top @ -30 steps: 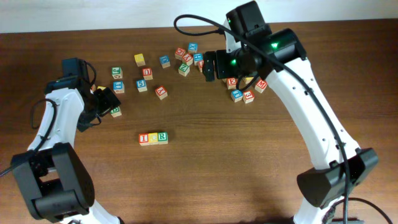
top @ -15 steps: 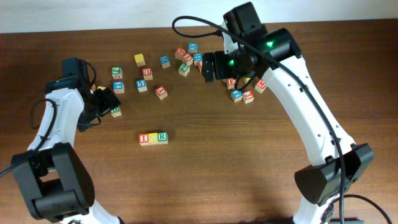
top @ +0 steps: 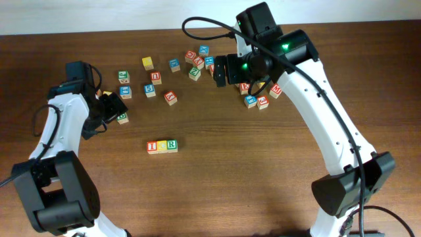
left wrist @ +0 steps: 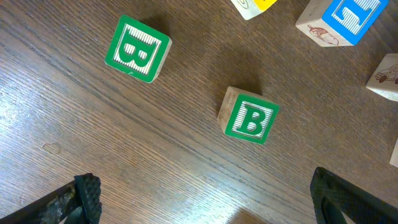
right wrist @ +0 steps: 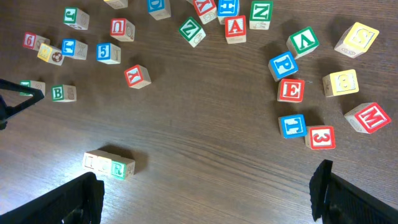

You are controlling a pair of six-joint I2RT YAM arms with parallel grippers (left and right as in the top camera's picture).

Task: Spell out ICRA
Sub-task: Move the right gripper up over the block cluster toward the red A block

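Row of three cubes, I, C and R, sits touching side by side near the front middle of the table. The spot just beside the R is free, which suits the last letter. The red A, as far as its face can be read, lies loose in the far cluster, well apart from the row. The right hand hangs over that cluster with its jaws spread wide and nothing between them, probably to line up on the A. The left hand, equally wide and empty, hovers above two green B cubes, out of the way. Compared with a second ago, the right arm has barely moved. The cubes and the left arm are unchanged.
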